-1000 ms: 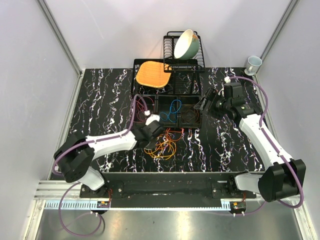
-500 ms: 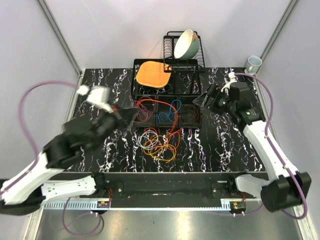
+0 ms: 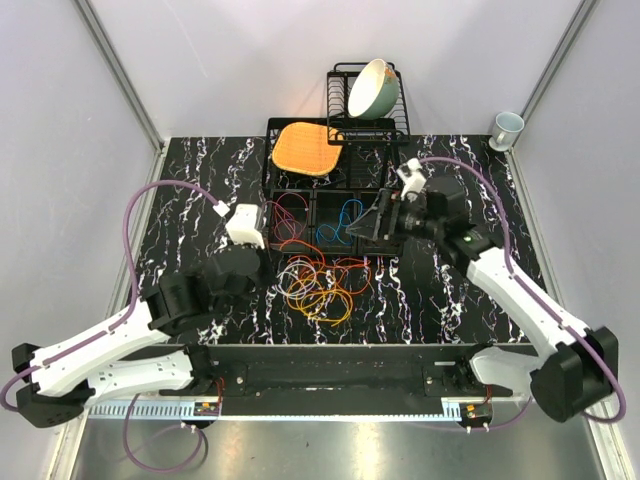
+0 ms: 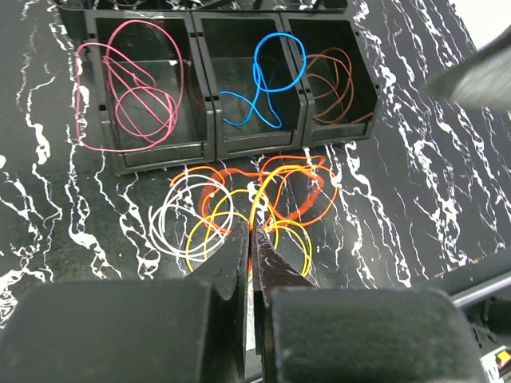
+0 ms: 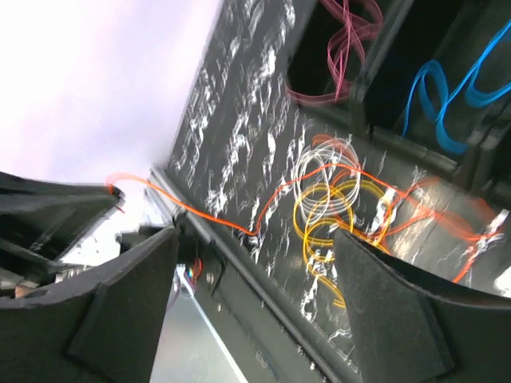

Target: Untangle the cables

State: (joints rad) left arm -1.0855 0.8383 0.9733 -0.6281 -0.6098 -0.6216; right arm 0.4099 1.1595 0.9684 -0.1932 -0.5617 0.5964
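Tabletop [image 3: 190, 190] gives you open room left and right of the tangle; the bins [image 4: 209, 120] wall off its far side. Your cables [image 4: 263, 199] lie just near of them. The left gripper [image 4: 249, 239], pressed together, hangs at the pile's left side; the right gripper [image 5: 255, 239], spread wide, hangs at its far right.

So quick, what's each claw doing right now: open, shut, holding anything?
Left claw: closed, apparently pinching an orange cable.
Right claw: open, holding nothing.
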